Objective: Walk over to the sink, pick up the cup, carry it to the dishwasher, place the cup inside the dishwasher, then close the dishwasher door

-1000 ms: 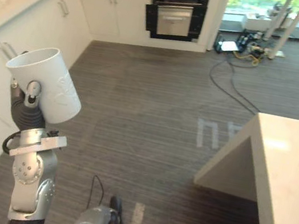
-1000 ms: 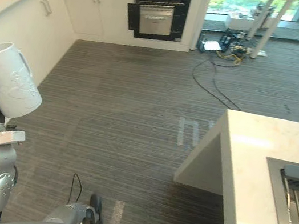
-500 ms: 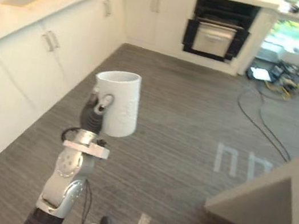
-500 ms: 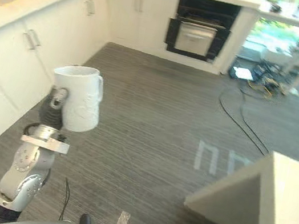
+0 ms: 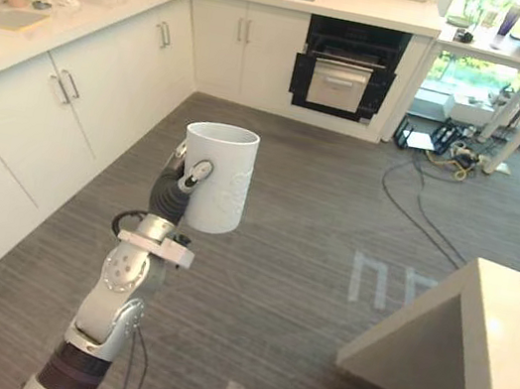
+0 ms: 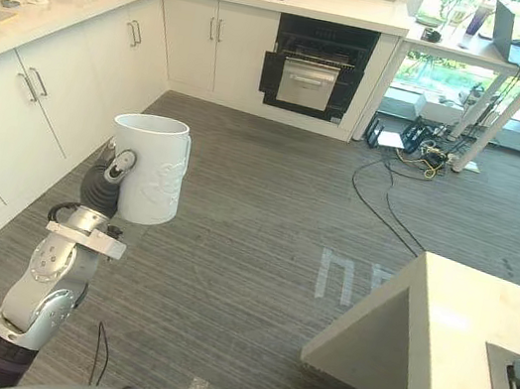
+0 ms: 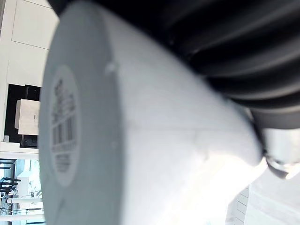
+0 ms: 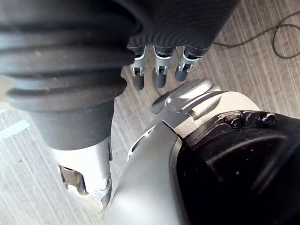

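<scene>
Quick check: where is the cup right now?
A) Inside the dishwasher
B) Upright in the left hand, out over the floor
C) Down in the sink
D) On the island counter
B: the white cup stands mouth-up in the left hand, thumb against its side, above the grey floor and well short of the dishwasher at the far wall.

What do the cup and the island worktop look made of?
The cup: white, matte, thick-walled, raised relief on its side; likely ceramic, possibly plastic. The island worktop: pale, smooth slab with soft sheen and faint mottling; stone or stone-look composite.
</scene>
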Robot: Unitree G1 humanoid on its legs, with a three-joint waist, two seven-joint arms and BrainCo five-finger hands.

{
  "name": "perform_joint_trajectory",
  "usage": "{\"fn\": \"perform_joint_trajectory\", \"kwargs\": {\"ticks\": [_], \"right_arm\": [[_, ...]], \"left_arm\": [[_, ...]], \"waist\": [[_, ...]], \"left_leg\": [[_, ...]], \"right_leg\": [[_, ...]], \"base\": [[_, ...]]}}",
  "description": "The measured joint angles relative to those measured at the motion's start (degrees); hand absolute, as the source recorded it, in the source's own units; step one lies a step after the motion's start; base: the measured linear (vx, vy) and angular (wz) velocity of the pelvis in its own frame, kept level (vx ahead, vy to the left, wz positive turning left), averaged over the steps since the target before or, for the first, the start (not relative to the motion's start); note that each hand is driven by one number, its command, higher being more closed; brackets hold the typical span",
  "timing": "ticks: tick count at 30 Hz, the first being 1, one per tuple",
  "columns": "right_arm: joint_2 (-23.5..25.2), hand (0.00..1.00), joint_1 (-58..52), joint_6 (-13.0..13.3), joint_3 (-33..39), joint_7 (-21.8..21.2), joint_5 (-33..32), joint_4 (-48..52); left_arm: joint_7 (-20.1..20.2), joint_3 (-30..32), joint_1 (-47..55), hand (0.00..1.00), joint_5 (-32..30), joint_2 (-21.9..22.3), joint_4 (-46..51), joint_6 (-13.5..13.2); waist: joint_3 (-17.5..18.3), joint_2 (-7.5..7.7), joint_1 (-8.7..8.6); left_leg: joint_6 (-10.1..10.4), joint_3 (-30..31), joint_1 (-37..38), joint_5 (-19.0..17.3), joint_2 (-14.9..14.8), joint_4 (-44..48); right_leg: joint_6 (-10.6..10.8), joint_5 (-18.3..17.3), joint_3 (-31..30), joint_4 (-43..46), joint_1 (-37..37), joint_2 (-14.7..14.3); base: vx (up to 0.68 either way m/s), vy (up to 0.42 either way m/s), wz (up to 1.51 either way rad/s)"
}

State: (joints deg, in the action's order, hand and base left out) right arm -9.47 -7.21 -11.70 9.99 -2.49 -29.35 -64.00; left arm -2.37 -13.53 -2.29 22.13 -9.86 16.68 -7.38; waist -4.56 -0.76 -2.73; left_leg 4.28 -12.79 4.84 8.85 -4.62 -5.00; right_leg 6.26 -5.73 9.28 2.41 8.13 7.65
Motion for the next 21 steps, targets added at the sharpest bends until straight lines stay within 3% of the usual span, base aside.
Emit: {"fn": "perform_joint_trajectory", "kwargs": {"ticks": [5,6,12,18,21], "right_arm": [[0.55,0.0,0.22,-0.48,-0.25,-0.09,0.24,-0.02],[1.9,0.0,1.42,0.25,-0.8,-2.39,0.58,-0.02],[1.9,0.0,0.89,0.25,-0.79,-2.49,0.56,-0.03],[2.22,0.0,-0.36,0.84,-0.19,-5.85,-2.87,0.04],[3.0,0.0,-1.31,1.53,2.62,-6.25,-5.92,0.01]], "left_arm": [[-0.23,0.01,-0.07,1.0,-0.01,-0.64,-1.97,0.02],[-1.28,0.14,-0.1,1.0,-1.05,-2.64,-4.47,0.01],[-1.25,0.48,-0.1,1.0,-1.03,-2.4,-5.34,-0.02],[-3.39,5.38,2.84,1.0,0.19,0.28,-14.63,-0.17],[-4.29,6.95,4.27,1.0,0.32,2.1,-17.86,-0.08]], "waist": [[0.56,0.85,-0.39],[0.53,3.06,-0.93],[0.52,3.04,-0.91],[0.29,3.19,-0.78],[-0.25,3.76,-0.55]], "left_leg": [[0.36,-1.29,0.4,-0.2,-0.03,0.01],[0.98,-2.8,2.03,-1.13,0.21,0.0],[0.98,-2.79,1.96,-1.13,0.22,0.01],[0.67,-2.91,1.74,-1.83,0.19,0.28],[-0.02,-3.35,1.05,-3.97,0.54,2.19]], "right_leg": [[-0.1,1.02,-1.02,-1.71,0.53,-0.12],[-0.65,2.12,-0.98,-3.84,2.18,-0.04],[-0.66,2.12,-0.95,-3.9,2.17,-0.07],[-0.91,2.2,-0.69,-4.5,2.2,-0.15],[-2.83,-0.11,1.73,0.09,0.63,1.38]], "base": [[0.02,-0.008,-0.13],[0.01,0.003,-0.03],[0.0,0.0,0.0],[0.0,0.0,0.0],[0.03,0.025,0.08]]}}
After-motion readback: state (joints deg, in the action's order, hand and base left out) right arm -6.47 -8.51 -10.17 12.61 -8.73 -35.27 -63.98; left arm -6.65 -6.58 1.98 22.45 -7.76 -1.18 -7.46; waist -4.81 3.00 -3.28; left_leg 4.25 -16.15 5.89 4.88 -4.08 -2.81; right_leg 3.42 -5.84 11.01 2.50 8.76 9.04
